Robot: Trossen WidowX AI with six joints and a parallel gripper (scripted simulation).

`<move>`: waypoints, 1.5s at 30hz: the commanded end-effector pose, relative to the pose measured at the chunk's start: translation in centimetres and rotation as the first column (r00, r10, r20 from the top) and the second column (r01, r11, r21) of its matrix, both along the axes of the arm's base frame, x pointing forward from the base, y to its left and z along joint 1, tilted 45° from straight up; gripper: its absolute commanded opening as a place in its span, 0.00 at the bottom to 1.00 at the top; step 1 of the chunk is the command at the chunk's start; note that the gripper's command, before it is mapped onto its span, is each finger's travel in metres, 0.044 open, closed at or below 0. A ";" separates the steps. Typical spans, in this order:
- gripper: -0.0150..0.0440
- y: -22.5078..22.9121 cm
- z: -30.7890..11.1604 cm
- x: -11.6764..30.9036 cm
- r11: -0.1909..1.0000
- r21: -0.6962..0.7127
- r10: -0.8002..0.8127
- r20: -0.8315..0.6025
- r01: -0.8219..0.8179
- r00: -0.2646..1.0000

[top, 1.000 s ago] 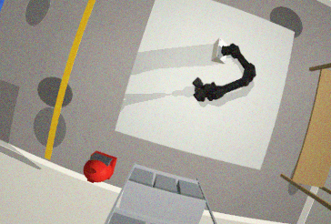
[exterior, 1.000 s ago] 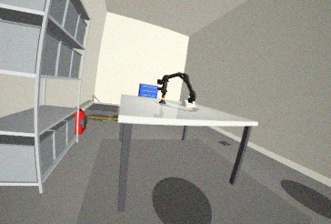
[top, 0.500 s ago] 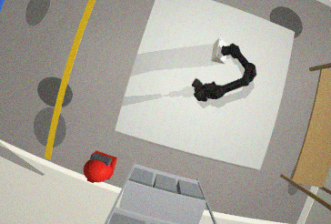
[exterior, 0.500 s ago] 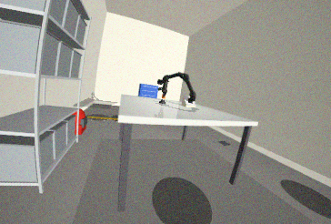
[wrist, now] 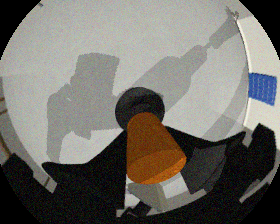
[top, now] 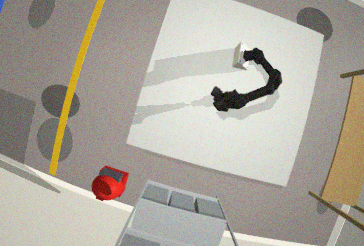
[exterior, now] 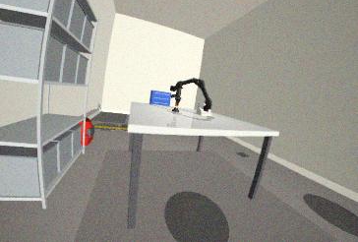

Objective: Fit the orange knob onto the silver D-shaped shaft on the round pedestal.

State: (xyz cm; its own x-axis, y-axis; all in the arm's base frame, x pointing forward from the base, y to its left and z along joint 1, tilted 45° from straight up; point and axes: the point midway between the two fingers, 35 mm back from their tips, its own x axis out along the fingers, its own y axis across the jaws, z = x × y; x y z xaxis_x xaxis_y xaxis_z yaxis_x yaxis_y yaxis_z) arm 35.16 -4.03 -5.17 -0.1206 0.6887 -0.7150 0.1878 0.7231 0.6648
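Observation:
The orange knob (exterior: 176, 104) (wrist: 155, 150) is held between the black fingers of my gripper (exterior: 177, 100) (wrist: 145, 131), which is shut on it. The dark round pedestal (exterior: 175, 110) (wrist: 136, 95) stands on the white table (top: 170, 127) (exterior: 211, 126) directly under the gripper in the exterior view. In the wrist view the knob's narrow end overlaps the pedestal's near part. The silver shaft and the knob's hole are hidden, and whether the knob touches the shaft cannot be told. In the top view the arm covers knob and pedestal.
The arm's pale base (top: 240, 57) (exterior: 204, 113) stands on the same table. A blue object (exterior: 160, 97) (wrist: 262, 89) is beyond the table's edge. A grey shelf (top: 175, 217) (exterior: 44, 115) and a red object (top: 108, 184) (exterior: 88, 131) stand off the table. Arm shadows cross the table top.

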 end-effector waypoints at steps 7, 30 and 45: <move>0.25 -0.4 0.2 0.7 0.991 0.010 0.133 0.142 -0.135 0.981; 0.25 -0.3 0.0 0.6 0.991 0.011 0.133 0.142 -0.135 0.981; 0.25 -0.4 0.3 0.0 0.959 0.003 0.271 0.283 -0.283 0.920</move>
State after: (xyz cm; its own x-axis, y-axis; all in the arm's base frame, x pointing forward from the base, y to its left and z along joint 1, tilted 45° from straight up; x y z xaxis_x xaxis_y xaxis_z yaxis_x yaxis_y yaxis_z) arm 35.19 -4.18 -5.11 -0.1201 0.6908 -0.7129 -0.1962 0.6875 0.6992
